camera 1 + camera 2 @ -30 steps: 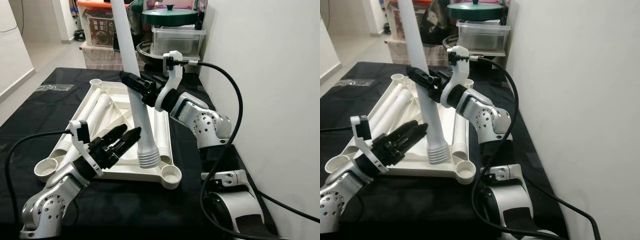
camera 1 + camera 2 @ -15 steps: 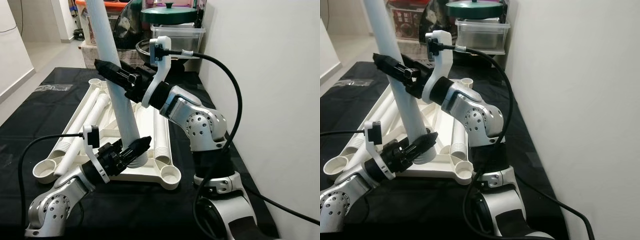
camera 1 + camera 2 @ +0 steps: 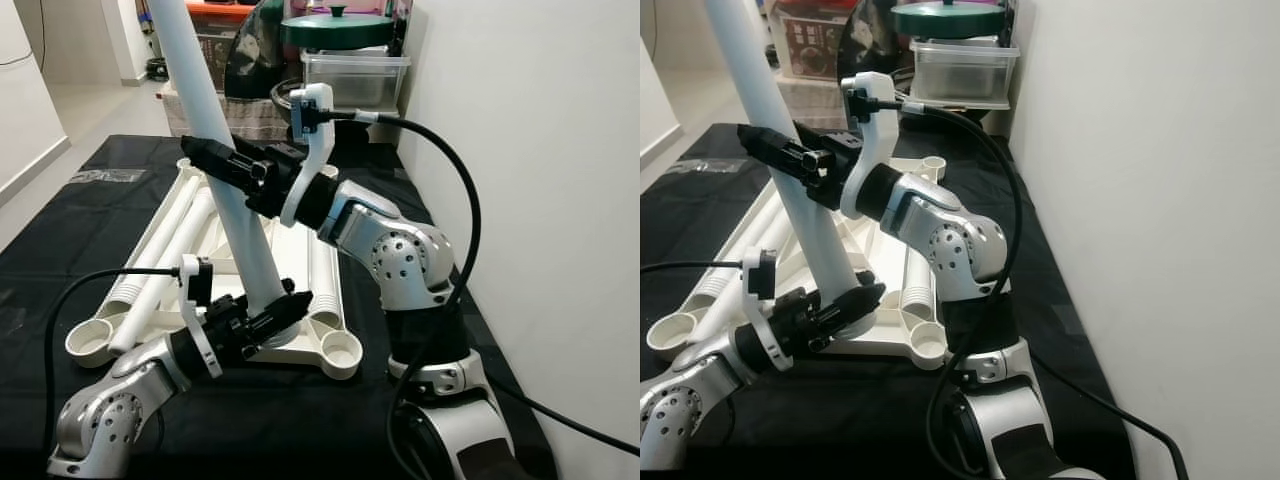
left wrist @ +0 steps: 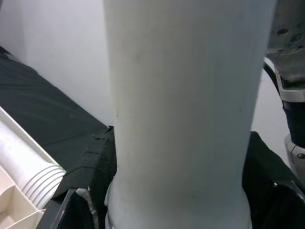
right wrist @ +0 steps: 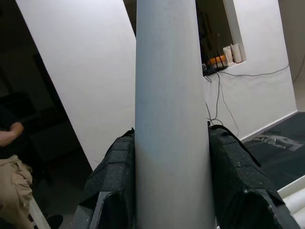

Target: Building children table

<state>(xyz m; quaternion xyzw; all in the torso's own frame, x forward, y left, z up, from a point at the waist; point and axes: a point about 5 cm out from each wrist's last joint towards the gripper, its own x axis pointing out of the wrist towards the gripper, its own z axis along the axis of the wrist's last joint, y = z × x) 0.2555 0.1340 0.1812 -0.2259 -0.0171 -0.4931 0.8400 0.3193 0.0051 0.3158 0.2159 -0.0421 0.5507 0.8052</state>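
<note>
From the head views we see the right tool [image 3: 215,162] clamped on the white leg [image 3: 222,170] at mid-height, tilted over the white upturned table [image 3: 330,345] on the black tabletop [image 3: 60,230]. The left tool [image 3: 290,307] holds its base. The right wrist view adds a person's hand [image 5: 10,131].

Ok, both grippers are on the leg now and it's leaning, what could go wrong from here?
1. The white leg tilts, so its ribbed foot may enter the tabletop crooked and jam.
2. The right gripper holds the leg mid-shaft and the left gripper near its foot; pushing unevenly could lever the upturned tabletop off the black cloth.
3. The loose legs lying in the tabletop could roll.
</note>
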